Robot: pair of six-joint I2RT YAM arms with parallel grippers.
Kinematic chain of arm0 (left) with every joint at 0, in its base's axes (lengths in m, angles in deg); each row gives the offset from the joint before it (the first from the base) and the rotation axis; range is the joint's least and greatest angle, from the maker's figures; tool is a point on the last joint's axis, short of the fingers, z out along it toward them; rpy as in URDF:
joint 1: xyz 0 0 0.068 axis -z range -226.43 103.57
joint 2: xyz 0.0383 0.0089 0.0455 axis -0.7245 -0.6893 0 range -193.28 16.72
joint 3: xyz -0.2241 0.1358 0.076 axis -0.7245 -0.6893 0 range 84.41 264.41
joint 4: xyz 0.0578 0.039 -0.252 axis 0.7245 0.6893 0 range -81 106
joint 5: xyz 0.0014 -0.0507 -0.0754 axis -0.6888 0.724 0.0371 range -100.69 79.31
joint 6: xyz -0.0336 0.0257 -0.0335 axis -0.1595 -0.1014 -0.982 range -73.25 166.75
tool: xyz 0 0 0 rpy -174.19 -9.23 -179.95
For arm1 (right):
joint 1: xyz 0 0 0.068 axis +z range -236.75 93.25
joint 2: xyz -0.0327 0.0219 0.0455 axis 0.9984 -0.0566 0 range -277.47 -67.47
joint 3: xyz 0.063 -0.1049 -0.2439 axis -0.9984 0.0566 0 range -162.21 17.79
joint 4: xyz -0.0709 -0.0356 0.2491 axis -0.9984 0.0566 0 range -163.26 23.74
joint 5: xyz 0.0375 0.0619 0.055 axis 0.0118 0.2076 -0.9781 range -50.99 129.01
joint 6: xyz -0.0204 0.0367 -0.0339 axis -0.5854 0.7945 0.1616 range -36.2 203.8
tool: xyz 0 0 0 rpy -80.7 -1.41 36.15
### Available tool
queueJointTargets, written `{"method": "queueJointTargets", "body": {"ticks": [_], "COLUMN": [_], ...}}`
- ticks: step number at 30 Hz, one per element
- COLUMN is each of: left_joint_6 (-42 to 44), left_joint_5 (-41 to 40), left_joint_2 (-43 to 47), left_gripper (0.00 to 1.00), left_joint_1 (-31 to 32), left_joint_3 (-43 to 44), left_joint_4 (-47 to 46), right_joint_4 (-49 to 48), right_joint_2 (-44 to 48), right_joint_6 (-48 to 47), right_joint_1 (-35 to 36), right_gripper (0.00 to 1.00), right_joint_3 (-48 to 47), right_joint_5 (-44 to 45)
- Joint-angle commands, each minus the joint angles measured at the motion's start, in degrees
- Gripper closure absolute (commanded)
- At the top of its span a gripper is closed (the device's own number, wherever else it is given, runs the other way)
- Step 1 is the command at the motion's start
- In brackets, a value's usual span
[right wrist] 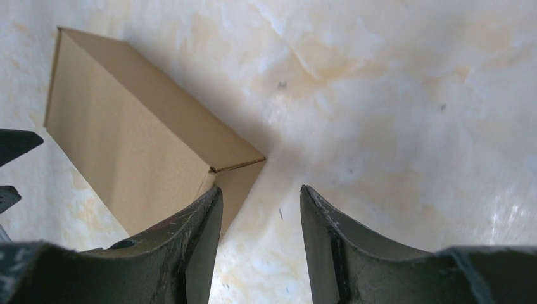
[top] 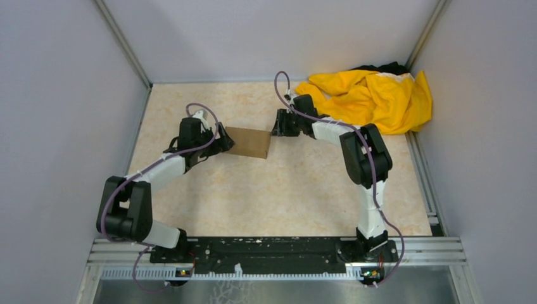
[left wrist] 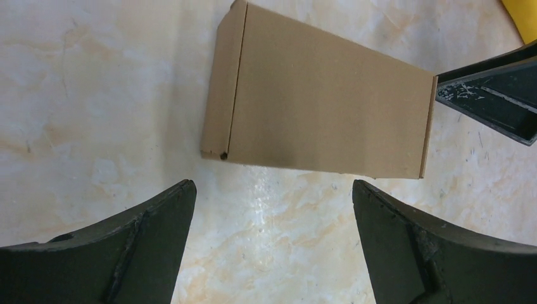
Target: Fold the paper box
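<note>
Between left claw (left wrist: 272,190) and right claw (right wrist: 261,190), both released: the folded paper box (top: 248,142).

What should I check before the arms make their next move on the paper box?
1. Paper box lies folded as a carton on the table: ok.
2. Left gripper open and empty: ok.
3. Left gripper clear of the box: ok, table shows between them.
4. Right gripper empty: ok, only table between its jaws.
5. Right gripper touching the box: cannot tell; one finger overlaps its corner.
6. Yellow cloth away from the box: ok.
</note>
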Motion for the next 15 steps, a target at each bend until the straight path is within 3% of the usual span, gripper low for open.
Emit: {"method": "queueJointTargets", "body": {"ticks": [1, 7, 11, 15], "left_joint_6": [1.1, 1.3, 1.3, 1.9], "left_joint_5": [-2.3, -0.6, -0.1, 0.3], "left_joint_2": [-1.7, -3.6, 0.2, 4.3], "left_gripper": [0.01, 0.02, 0.05, 0.02], "left_joint_1": [-2.0, -4.2, -4.5, -4.5], "left_joint_3": [4.0, 7.3, 5.4, 4.6], "left_joint_4": [-2.8, -4.0, -5.1, -4.7], "right_joint_4": [-2.3, -2.9, -2.9, -2.9], "right_joint_2": [-2.3, -1.9, 6.7, 18.1], "right_joint_6": [-1.3, -1.8, -4.3, -7.3], "right_joint_1": [-0.6, -0.6, -0.6, -0.7], "right_gripper": [0.52, 0.52, 0.51, 0.44], "right_joint_3": [-6.7, -7.7, -0.4, 7.1], "right_joint_5": [-3.5, -2.8, 1.5, 4.6]}}
